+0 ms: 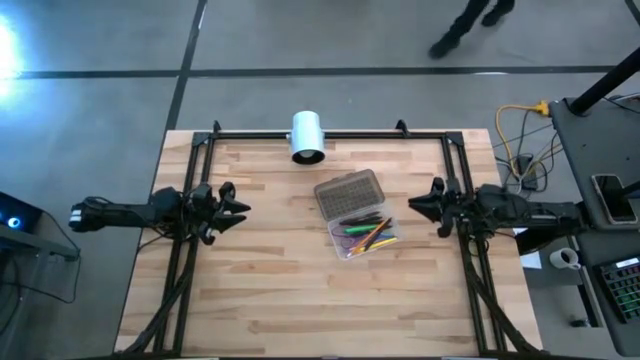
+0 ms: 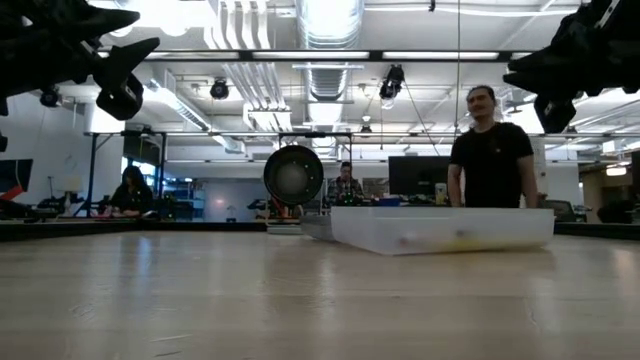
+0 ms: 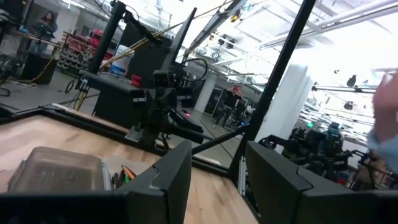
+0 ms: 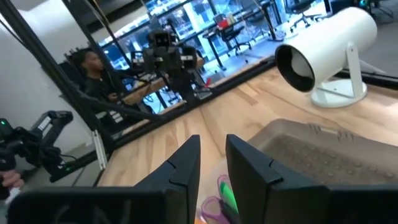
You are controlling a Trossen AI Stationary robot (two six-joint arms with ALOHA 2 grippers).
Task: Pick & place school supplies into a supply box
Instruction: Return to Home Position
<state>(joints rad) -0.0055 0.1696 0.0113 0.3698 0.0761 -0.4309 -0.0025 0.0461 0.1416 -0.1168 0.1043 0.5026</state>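
Tabletop (image 1: pixel 250 290): supply box (image 1: pixel 341 248) (lid (image 1: pixel 348 192) open) with pencils (image 1: pixel 368 232)

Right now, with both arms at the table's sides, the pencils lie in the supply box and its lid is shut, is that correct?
Not quite: the lid is open, lying flat beside the supply box, as the high view shows. The rest holds.

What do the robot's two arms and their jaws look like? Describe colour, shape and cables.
Both the left arm and right arm are slim, black and jointed, with thin dark cables alongside. Each ends in two flat, angular black jaws; no markings show.
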